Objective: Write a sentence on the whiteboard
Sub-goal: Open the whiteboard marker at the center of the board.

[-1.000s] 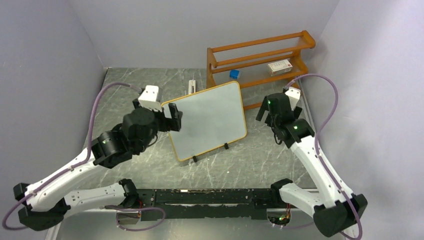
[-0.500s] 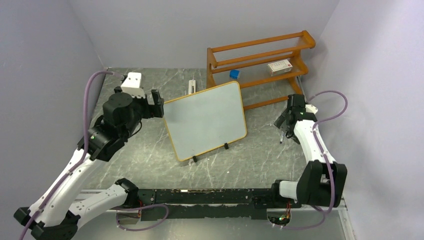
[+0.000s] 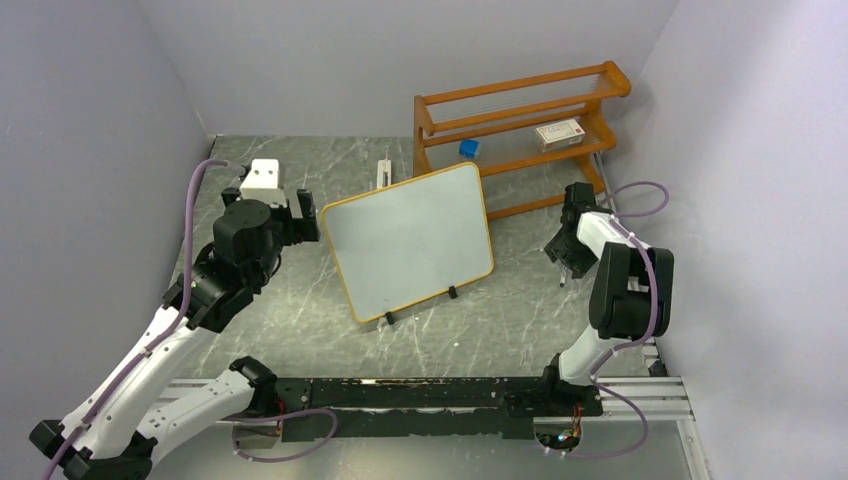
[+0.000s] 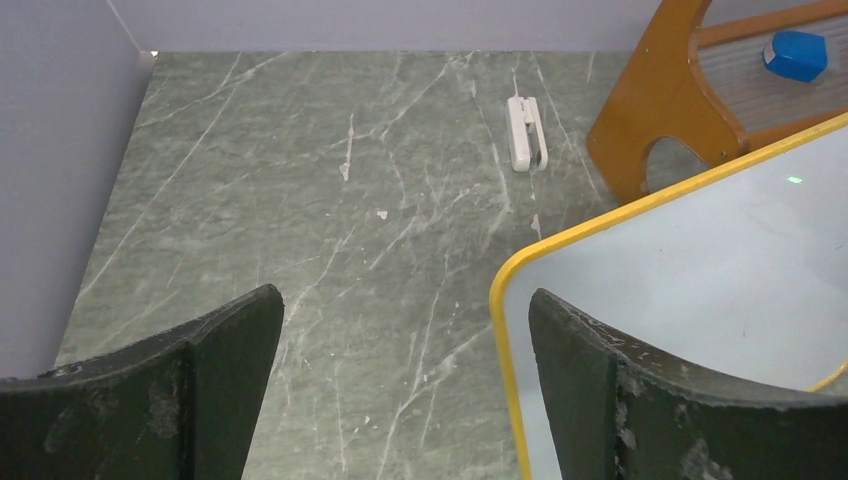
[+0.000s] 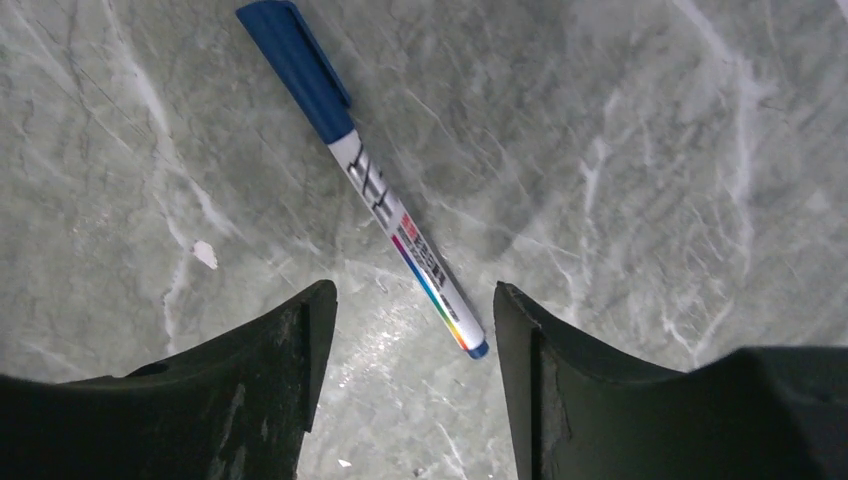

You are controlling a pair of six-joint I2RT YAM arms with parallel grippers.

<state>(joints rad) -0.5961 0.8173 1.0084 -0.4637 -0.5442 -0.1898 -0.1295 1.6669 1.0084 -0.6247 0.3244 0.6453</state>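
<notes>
lacking any writing so far, the whiteboard (image 3: 410, 240) stands blank at mid-table, the capped blue marker (image 5: 368, 180) lies ungripped between the right gripper (image 5: 412, 298)'s parted jaws, and the left gripper (image 4: 405, 300) gapes empty beside the board's corner.

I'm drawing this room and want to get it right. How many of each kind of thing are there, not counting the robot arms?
whiteboard: 1
marker: 1
wooden rack: 1
blue block: 1
white box: 1
small white piece: 1
Total: 6
</notes>
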